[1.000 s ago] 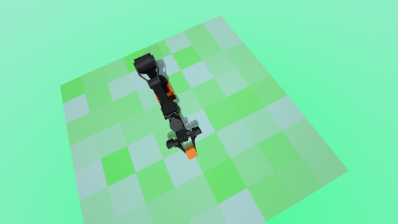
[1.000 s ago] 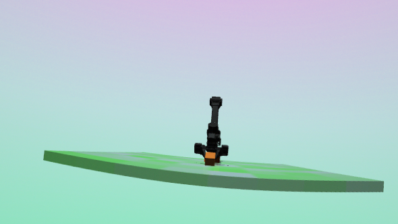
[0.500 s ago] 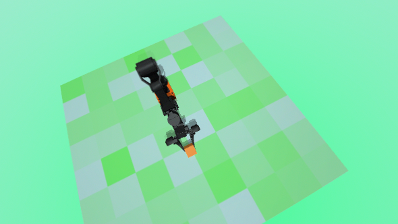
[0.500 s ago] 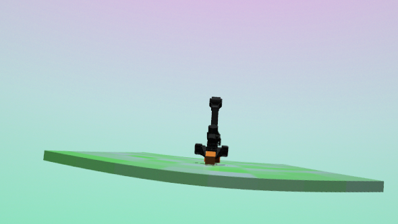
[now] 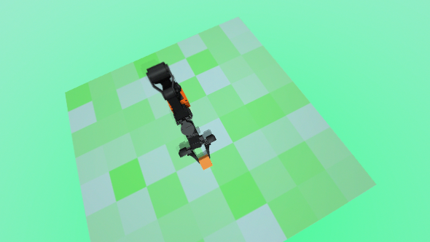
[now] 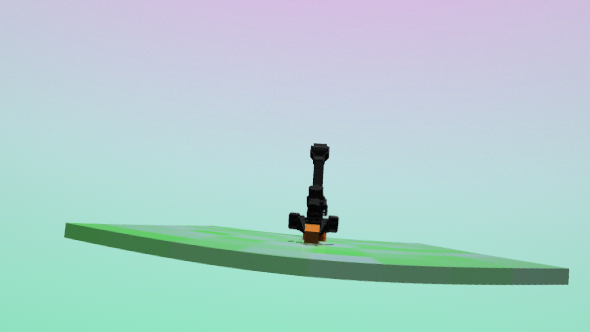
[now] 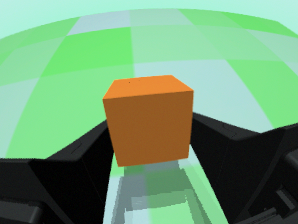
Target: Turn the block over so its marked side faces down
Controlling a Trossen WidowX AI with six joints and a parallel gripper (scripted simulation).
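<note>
The orange block [image 5: 205, 163] [image 6: 312, 233] [image 7: 148, 131] is between the two black fingers of my gripper [image 5: 204, 159] [image 7: 148, 119], which is shut on it. The gripper reaches out at a low slant, and the block sits at its tips, low over the table [image 5: 296, 162] [image 6: 200, 252] [image 7: 175, 42]. Whether the block touches the table is too small to tell. In the wrist view its near face and top face show plain orange, apart from a tiny dark dot on the top. No clear mark shows; the underside, the far face and the gripped sides are hidden.
The black arm [image 5: 181, 109] [image 6: 318, 172] stretches from its base to the block. An orange part [image 5: 185, 98] shows beside the arm near its base. The table is a square slab of green and grey-blue tiles, and its edges lie well away from the block.
</note>
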